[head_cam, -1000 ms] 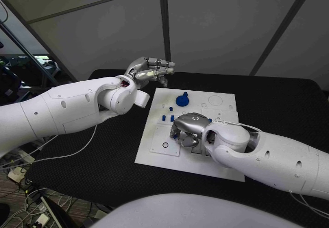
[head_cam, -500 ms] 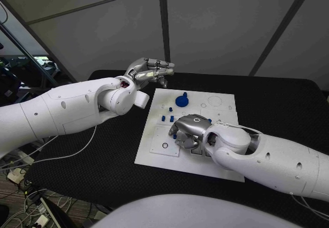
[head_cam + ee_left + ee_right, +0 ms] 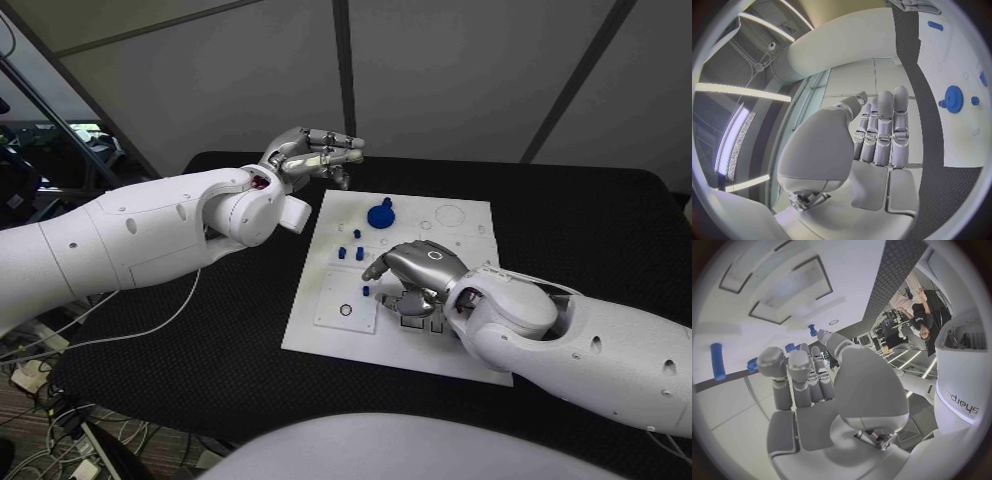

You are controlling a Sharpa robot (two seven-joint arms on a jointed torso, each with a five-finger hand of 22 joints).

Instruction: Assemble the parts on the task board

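We hold our right hand point(image 3: 418, 275), fingers curled, over the task board point(image 3: 325, 310); our left hand point(image 3: 310, 155), fingers together, hovers beyond it.

A robotics lab or test cell, set up for bench trials.

The work surface was a black cloth-covered table point(image 3: 577, 215) closed in at the back by plain grey partition panels point(image 3: 462, 70) joined with dark strips. Loose white and grey cables point(image 3: 58, 350) trailed over the floor beside the table, and dark equipment racks point(image 3: 43, 150) stood behind the panels' edge. On the table lay a flat white rectangular task board point(image 3: 325, 330) with cut-out recesses, a fixture made for testing, and long ceiling strip lights point(image 3: 736, 90) ran overhead.
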